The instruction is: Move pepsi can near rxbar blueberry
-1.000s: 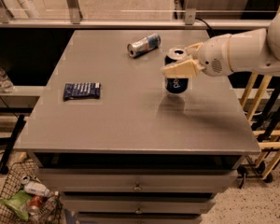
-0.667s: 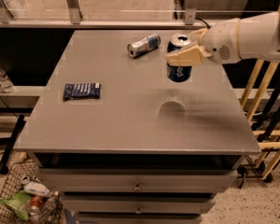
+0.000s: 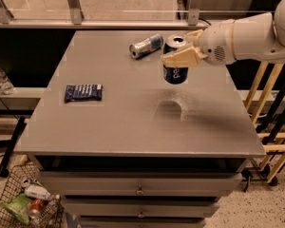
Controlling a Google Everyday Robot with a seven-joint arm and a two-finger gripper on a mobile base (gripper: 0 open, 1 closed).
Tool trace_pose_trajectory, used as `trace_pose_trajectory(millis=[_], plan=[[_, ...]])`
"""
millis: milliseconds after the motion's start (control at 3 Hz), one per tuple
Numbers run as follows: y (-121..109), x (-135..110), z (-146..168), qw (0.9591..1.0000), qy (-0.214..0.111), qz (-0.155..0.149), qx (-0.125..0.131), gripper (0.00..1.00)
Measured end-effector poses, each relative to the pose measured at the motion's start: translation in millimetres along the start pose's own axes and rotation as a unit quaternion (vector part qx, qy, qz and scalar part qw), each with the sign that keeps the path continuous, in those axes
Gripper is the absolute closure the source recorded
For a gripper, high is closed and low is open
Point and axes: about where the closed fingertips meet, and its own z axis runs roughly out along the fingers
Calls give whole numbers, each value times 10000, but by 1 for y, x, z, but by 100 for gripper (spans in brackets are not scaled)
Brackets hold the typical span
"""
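The pepsi can point(image 3: 175, 73) is dark blue with white lettering and a silver top. It hangs upright in the air above the grey table point(image 3: 109, 127), its shadow on the tabletop below it. My gripper point(image 3: 179, 56) reaches in from the right and is shut on the can's upper part, with a tan finger point(image 3: 178, 58) across its front. The rxbar blueberry point(image 3: 83, 92) is a flat dark blue wrapper lying on the left part of the table, well to the left of the can.
A slimmer silver-and-blue can point(image 3: 146, 45) lies on its side at the back of the table, just left of the gripper. A wire basket point(image 3: 23, 203) with trash stands on the floor at lower left. Wooden frames point(image 3: 270, 122) stand right of the table.
The gripper has lifted the pepsi can off the table and carried it up and slightly left. The can's shadow now lies apart below it.
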Motion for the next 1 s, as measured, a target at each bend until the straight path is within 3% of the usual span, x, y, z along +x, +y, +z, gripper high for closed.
trace_pose_trajectory(millis=[333, 667, 1000], plan=[[14, -9, 50, 9983, -60, -81, -579, 100], [46, -21, 106, 9905, -145, -227, -1347, 100], [77, -25, 140, 9801, -249, -259, -1951, 100]])
